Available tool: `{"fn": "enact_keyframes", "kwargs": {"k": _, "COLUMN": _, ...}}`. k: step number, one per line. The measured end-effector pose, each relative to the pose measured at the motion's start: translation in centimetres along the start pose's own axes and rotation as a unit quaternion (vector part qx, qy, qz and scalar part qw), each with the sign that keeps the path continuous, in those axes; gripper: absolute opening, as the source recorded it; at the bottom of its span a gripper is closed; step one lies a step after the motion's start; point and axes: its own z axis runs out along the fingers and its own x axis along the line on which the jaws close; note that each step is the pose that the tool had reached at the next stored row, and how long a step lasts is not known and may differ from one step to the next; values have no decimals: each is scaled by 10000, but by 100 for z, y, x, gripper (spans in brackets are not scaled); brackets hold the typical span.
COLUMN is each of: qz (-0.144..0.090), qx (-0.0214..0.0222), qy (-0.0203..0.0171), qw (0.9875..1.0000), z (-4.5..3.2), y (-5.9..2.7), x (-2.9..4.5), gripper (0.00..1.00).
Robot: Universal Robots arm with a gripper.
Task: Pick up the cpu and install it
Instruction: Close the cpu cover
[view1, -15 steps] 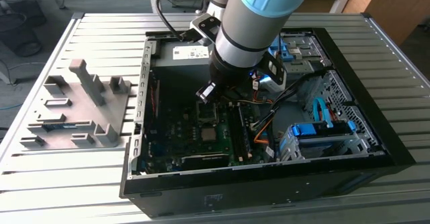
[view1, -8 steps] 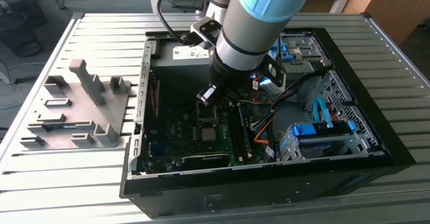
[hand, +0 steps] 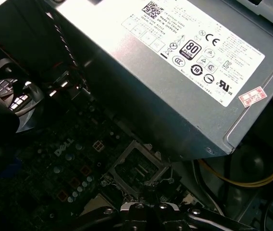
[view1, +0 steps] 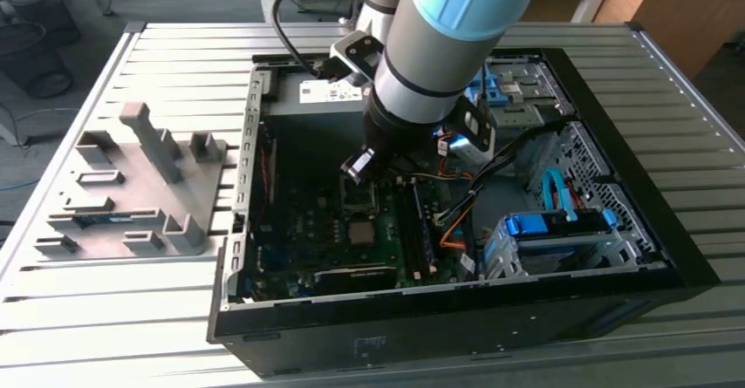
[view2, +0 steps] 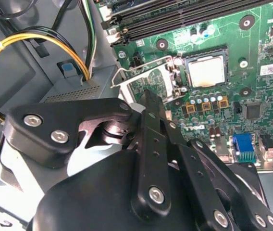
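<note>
The cpu (view2: 206,73) is a small silver-grey square lying flat in its socket on the green motherboard (view2: 252,43); in the exterior view the cpu (view1: 363,231) sits mid-board inside the open PC case (view1: 605,257). The socket's metal load plate (view2: 143,79) stands hinged open beside it, toward the power supply. My gripper (view2: 146,96) hangs just above that plate, a short way from the cpu, with its black fingers together and nothing between them. In the exterior view the gripper (view1: 356,170) is low inside the case. The fingertips (hand: 139,208) hover over the plate's frame (hand: 136,168).
The grey power-supply box (hand: 184,72) with its white label is close beside the arm. Yellow and black cables (view2: 11,53) run nearby. Memory slots (view2: 175,19) flank the socket. Blue drive brackets (view1: 559,224) sit at the exterior view's right, and a grey parts holder (view1: 140,187) at its left.
</note>
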Motion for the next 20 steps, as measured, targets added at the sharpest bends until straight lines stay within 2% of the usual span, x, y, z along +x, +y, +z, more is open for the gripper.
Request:
{"fn": "enact_keyframes", "kwargs": {"k": 10, "qz": -1, "qx": 0, "qy": 0, "qw": 10000, "z": 30, "y": -8, "x": 1, "gripper": 10}}
{"fn": "enact_keyframes", "kwargs": {"k": 15, "qz": -1, "qx": -1, "qy": -1, "qw": 10000, "z": 93, "y": -23, "x": -1, "gripper": 10}}
{"fn": "enact_keyframes", "kwargs": {"k": 18, "qz": -3, "qx": -1, "qy": 0, "qw": 10000, "z": 110, "y": -30, "x": -19, "gripper": 10}}
{"fn": "enact_keyframes", "kwargs": {"k": 20, "qz": 1, "qx": -8, "qy": 5, "qw": 10000, "z": 120, "y": -63, "x": -67, "gripper": 10}}
